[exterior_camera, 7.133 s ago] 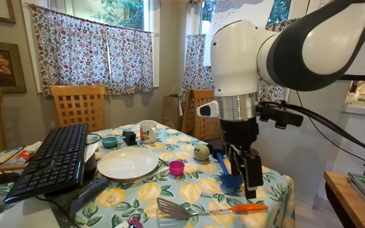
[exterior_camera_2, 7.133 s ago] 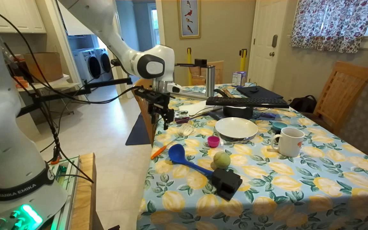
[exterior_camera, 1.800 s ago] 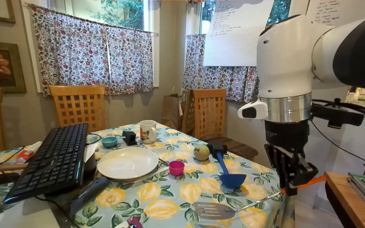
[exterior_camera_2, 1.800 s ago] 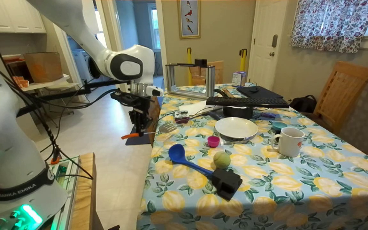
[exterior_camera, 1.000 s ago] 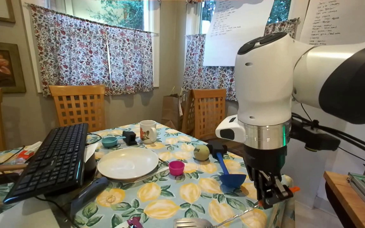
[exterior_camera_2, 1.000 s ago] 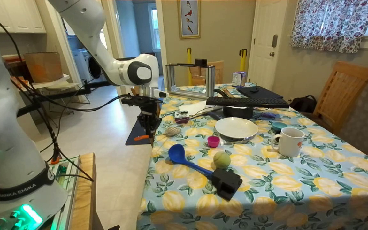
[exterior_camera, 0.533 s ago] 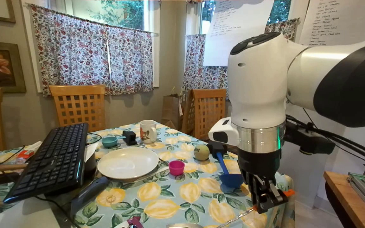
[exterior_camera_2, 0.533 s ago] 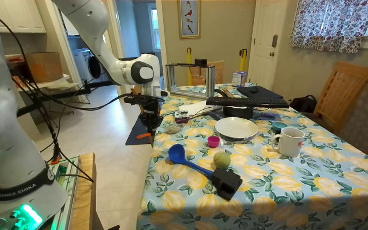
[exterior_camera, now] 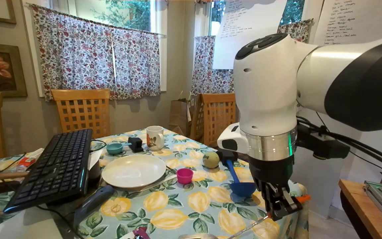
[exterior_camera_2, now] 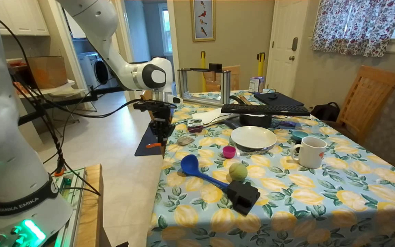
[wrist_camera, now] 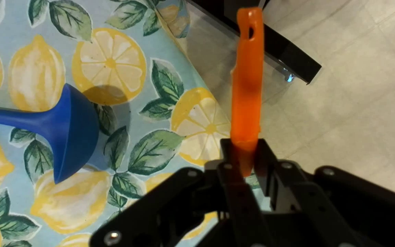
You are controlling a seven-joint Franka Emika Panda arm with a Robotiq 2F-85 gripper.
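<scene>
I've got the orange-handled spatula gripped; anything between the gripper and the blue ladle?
Only lemon-print tablecloth: the wrist view shows the stretch from the gripper to the blue ladle bare. The spatula's orange handle mostly juts over the floor.

In the wrist view a strip of open cloth (wrist_camera: pixel 146 120) separates the gripper (wrist_camera: pixel 242 151) from the blue ladle (wrist_camera: pixel 77 137), enough to pass between; on the other side the orange handle (wrist_camera: pixel 247 96) of the held spatula (exterior_camera_2: pixel 185 140) juts past the table edge (wrist_camera: pixel 199 77) and takes up room there. The ladle's stem (exterior_camera_2: pixel 213 180) runs up to a black box (exterior_camera_2: pixel 243 197), with a ball (exterior_camera_2: pixel 238 171) just beside it: a low barrier. Lanes open between ladle and pink cup (exterior_camera: pixel 184 176), and between ball and mug (exterior_camera: pixel 155 137). Beyond the white dish (exterior_camera: pixel 134 171), a raised keyboard (exterior_camera: pixel 55 162) blocks low passage
</scene>
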